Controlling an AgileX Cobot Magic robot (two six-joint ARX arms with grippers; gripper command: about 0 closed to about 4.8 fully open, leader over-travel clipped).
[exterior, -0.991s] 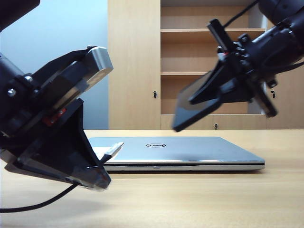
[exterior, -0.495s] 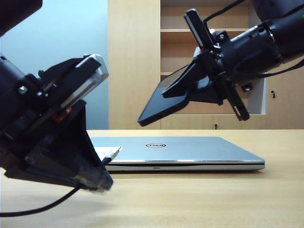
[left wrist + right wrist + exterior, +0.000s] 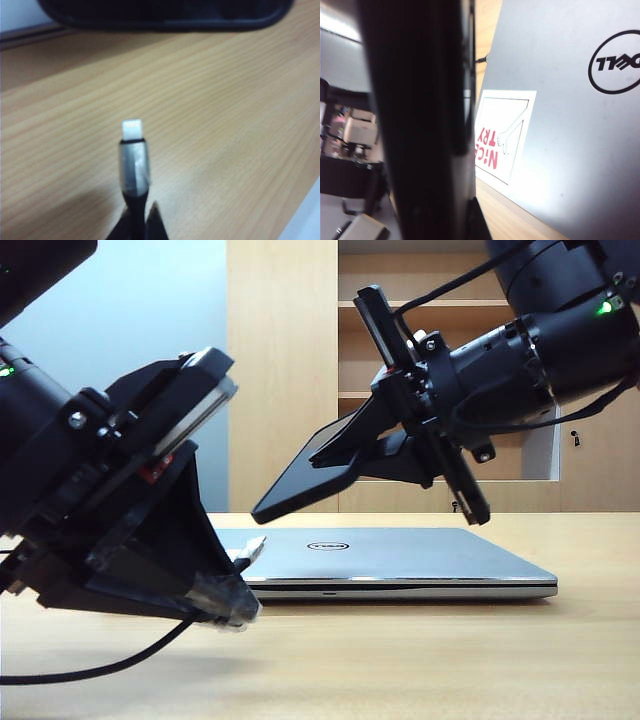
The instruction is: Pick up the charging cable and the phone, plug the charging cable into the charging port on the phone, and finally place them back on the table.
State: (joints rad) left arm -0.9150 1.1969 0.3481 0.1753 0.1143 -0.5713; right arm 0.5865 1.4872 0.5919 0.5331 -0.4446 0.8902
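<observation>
Step in hand: both items are lifted; this reads as the line-up before plugging in. Nothing is mated yet.

Left gripper [image 3: 225, 600]: lower left of the exterior view, close to the camera. Jaws clamped tight on the charging cable [image 3: 134, 167] just behind its plug. In the left wrist view the silver plug tip juts forward past the fingertips, above bare wood.

Cable run: the black cord trails from that gripper down and out the lower left corner of the exterior view, along the table [image 3: 420, 660].

Right gripper [image 3: 365, 452]: upper right of centre in the exterior view, reaching in from the right. Jaws closed on the phone [image 3: 315, 478], gripping its upper end.

Phone pose: in the air, tilted; its free short edge points down and left toward the plug, hanging above the laptop [image 3: 400, 558]. In the right wrist view the phone is a dark vertical slab filling the left half of the frame, with the laptop lid and its sticker [image 3: 502, 135] behind.

Charging port: not discernible in any view; judged to sit in the phone's lowered short edge.

Gap: plug and phone edge near each other in the exterior view, clearly apart, the phone edge higher.

Next move calls for: bringing plug axis and port into one line, plug flat-side matched to the slot, then a straight, slow push. Likely needs the phone lowered or the plug raised first.

Risk: a skewed approach would jam the tip against the phone's edge.
</observation>
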